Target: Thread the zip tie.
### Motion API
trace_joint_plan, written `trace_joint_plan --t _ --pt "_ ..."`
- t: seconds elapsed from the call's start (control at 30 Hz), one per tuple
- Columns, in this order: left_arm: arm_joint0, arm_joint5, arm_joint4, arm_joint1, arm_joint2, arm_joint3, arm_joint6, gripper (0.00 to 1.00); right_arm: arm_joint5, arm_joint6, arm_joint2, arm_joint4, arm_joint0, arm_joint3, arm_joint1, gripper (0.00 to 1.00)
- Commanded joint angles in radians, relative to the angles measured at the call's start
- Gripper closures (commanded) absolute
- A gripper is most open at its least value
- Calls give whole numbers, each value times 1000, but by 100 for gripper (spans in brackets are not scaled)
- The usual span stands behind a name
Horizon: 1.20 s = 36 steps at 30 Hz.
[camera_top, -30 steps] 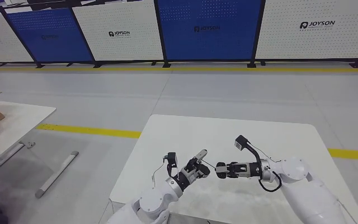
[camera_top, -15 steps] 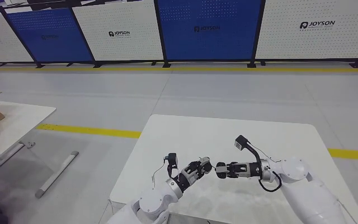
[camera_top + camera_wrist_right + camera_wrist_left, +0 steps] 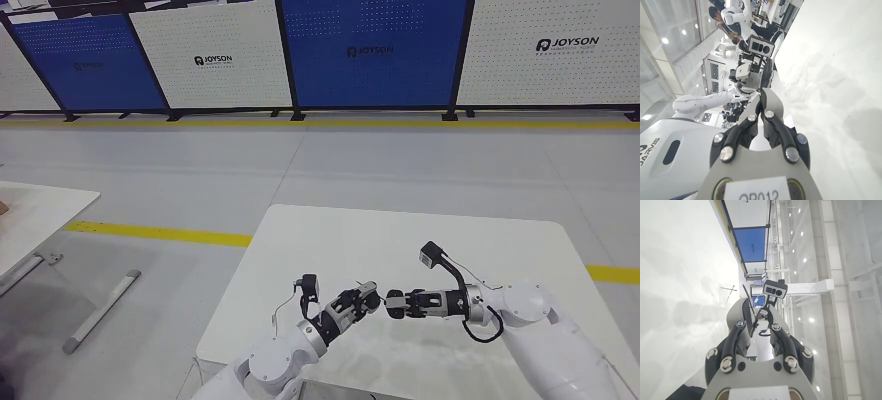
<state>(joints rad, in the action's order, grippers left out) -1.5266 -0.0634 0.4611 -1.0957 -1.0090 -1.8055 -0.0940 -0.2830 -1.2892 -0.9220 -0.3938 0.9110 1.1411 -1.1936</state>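
- The right gripper [image 3: 762, 94] has its two dark pads pressed flat together, no gap between them; from where I stand it appears to pinch the zip tie [image 3: 748, 299], though the pinch itself is too slim to make out
- The left gripper [image 3: 758, 311] stands narrowly apart; daylight shows between its fingers [image 3: 745, 313], and the right gripper's tips sit just outside that gap
- The zip tie is a thin dark strap held up in the air between the two grippers; its long axis runs crosswise over the pad of one left finger; its free end pokes out sideways from between the left fingers; its other end drops into the gap towards the right gripper's tips
- From above, the left gripper [image 3: 362, 296] and the right gripper [image 3: 392, 300] face each other nose to nose, just beside one another; the left arm comes in from the near corner, the right arm lies almost level across the front; the strap is too fine to pick out from there
- Both hover over the near part of the white table [image 3: 420, 240], clear of its top
- A few loose ties [image 3: 730, 292] lie crossed on the table beyond the grippers, well apart from the held one
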Motion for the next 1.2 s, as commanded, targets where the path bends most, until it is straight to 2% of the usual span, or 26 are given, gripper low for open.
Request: trace_joint_plan --t 0.0,0.4,0.6,0.63,0.67,0.97,1.07,1.1,1.17 --pt "-1 0 0 -1 -2 0 -1 100 0 0 0 0 0 0 0 100" --pt "2 6 -16 -7 -7 9 -12 100 0 0 0 0 0 0 0 100" --pt "0 6 -20 -10 -11 9 -14 100 23 41 -10 23 28 51 7 100" --pt "-1 5 -22 -10 -12 9 -15 100 26 45 -16 23 32 57 9 61" --pt "-2 4 -23 -10 -12 9 -16 100 29 46 -20 23 36 62 10 0" --pt "-6 -9 -38 -15 -27 7 16 100 9 66 -92 -3 92 91 32 0" --pt "-9 -15 -77 -18 -27 11 76 100 2 87 -130 1 123 103 44 0" --pt "-8 -16 -118 -22 -25 12 138 100 1 108 -150 9 141 111 50 0" --pt "-7 -10 -175 -29 -3 20 216 100 0 131 -177 18 172 132 59 0"
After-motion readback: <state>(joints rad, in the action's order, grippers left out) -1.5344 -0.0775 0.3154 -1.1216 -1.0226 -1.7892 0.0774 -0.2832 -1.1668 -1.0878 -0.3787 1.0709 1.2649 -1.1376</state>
